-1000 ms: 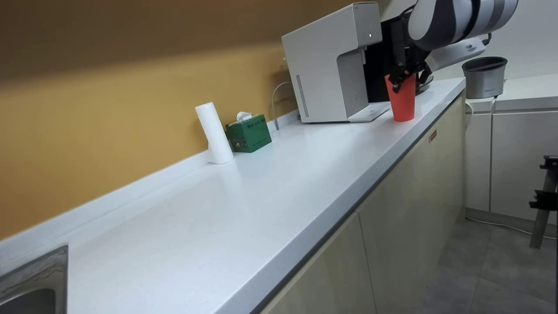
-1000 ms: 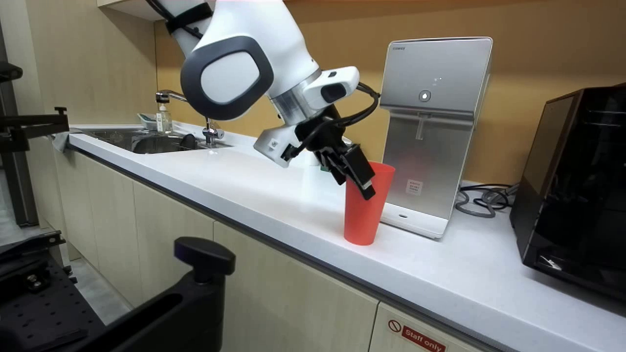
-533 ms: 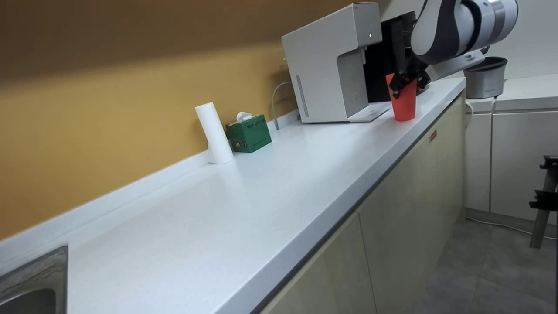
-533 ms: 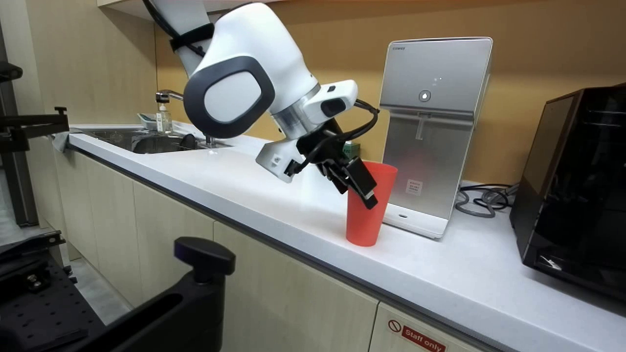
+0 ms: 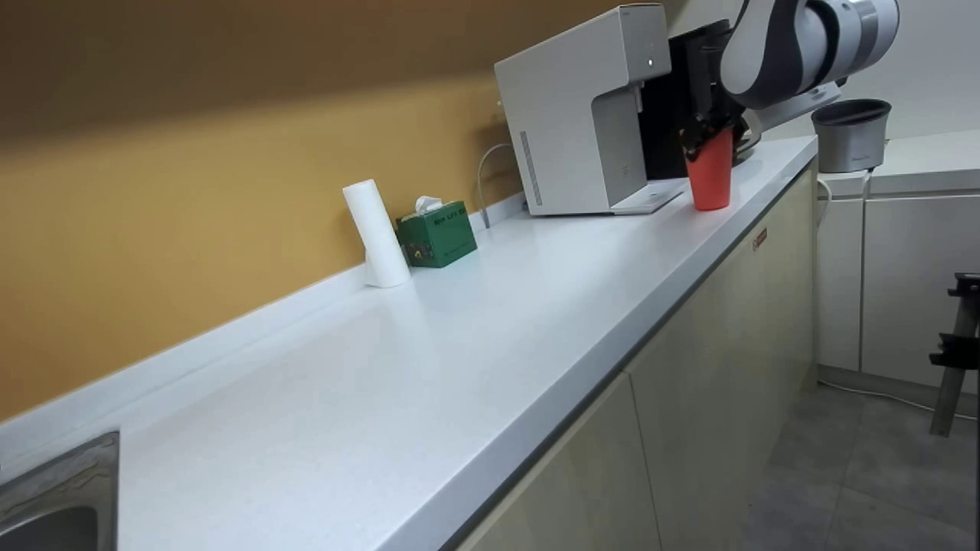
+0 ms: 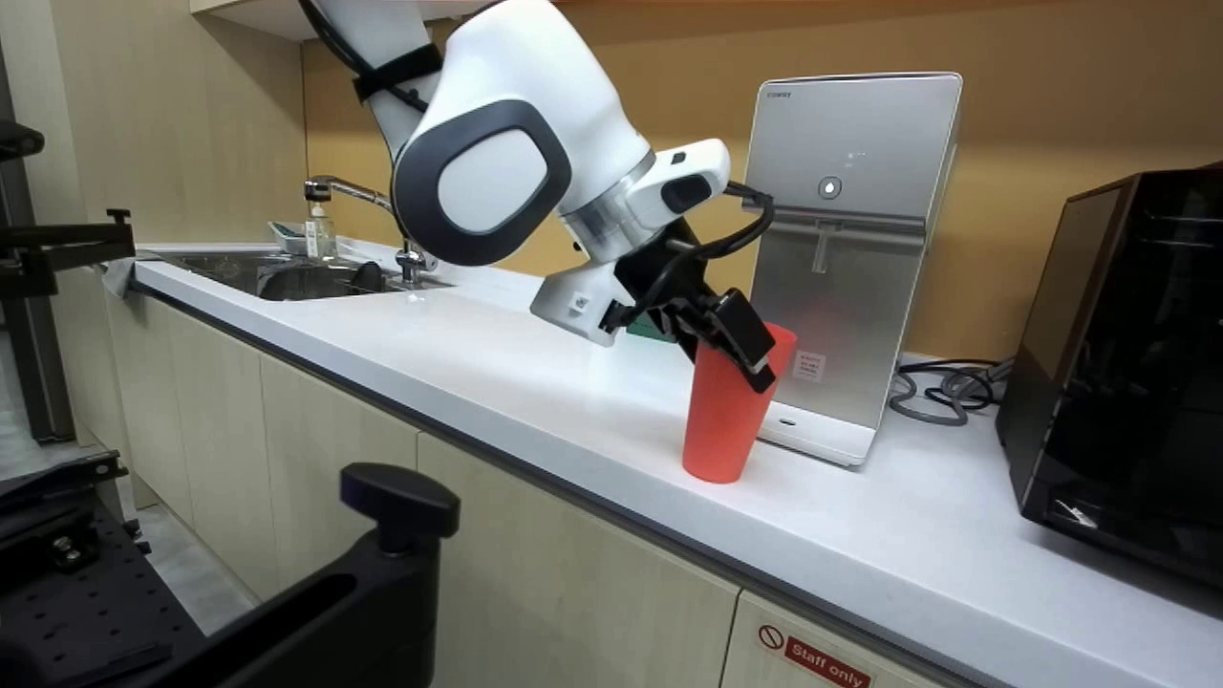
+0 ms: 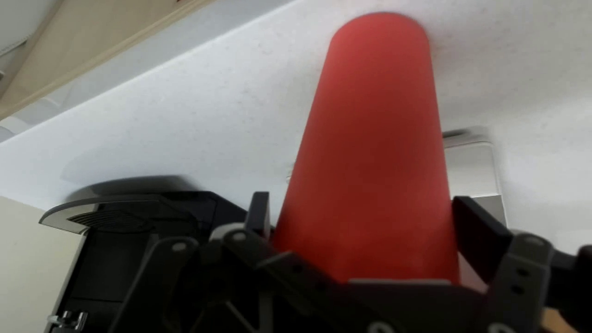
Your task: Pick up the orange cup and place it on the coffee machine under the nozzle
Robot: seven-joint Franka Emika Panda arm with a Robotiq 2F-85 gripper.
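The orange cup (image 6: 728, 425), a red-orange tapered tumbler, stands near the counter's front edge with its rim leaning toward the machine; it also shows in an exterior view (image 5: 710, 184) and the wrist view (image 7: 379, 120). My gripper (image 6: 726, 363) is around its upper part, also seen in the wrist view (image 7: 362, 201). The right finger there touches the cup; a narrow gap shows at the left finger. The jaws are open. The coffee machine (image 6: 846, 315) has a silver front, nozzle (image 6: 821, 248) and low white tray (image 6: 817, 438). Its pale side shows in an exterior view (image 5: 566, 115).
A black appliance (image 6: 1118, 373) stands beyond the machine, with cables (image 6: 941, 392) between them. A green tissue box (image 5: 438, 236) and white paper roll (image 5: 379, 237) stand by the wall. A sink (image 6: 287, 277) lies at the far end. A grey pot (image 5: 851, 141) is on another counter.
My gripper first lowered slightly, then moved toward the machine. The cup's rim has leaned further that way; its base has shifted only a little.
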